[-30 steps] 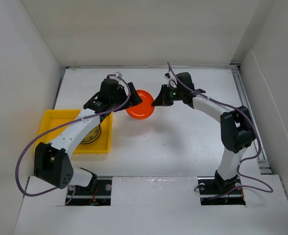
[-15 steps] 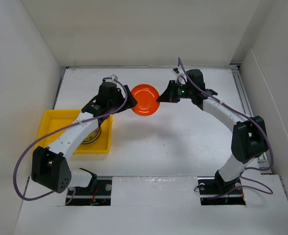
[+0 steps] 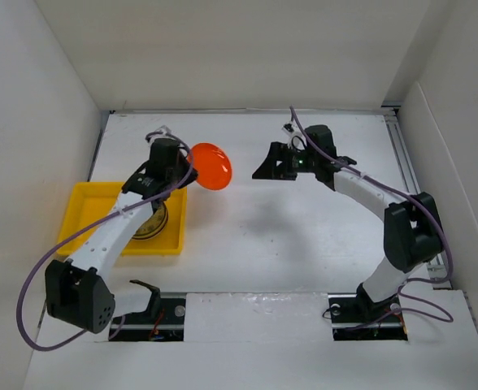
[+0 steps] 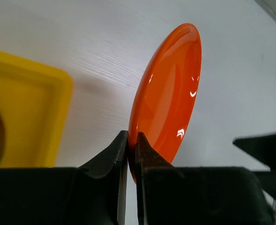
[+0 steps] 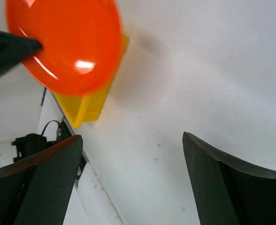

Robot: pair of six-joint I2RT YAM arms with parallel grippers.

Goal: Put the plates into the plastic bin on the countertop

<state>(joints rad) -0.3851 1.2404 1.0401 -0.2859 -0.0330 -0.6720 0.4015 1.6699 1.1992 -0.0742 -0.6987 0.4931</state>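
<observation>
An orange plate (image 3: 210, 166) hangs on edge above the countertop (image 3: 304, 236), just right of the yellow plastic bin (image 3: 89, 203). My left gripper (image 3: 190, 169) is shut on its rim; in the left wrist view the fingers (image 4: 132, 140) pinch the lower edge of the orange plate (image 4: 168, 93). My right gripper (image 3: 261, 170) is open and apart from the plate, to its right. The right wrist view shows the orange plate (image 5: 67, 42) ahead of the open right gripper (image 5: 131, 137), with the bin (image 5: 88, 105) behind it. A gold-patterned plate (image 3: 151, 224) lies in the bin, partly under my left arm.
White walls close in the countertop at the back and on both sides. A metal rail (image 3: 422, 203) runs along the right edge. Both arm bases (image 3: 154, 313) sit at the near edge. The bin's near corner (image 4: 30, 103) shows left of my left fingers.
The orange plate has passed from the right gripper to the left. The left gripper shut on its rim and carried it left toward the bin; the right gripper opened and drew back.
</observation>
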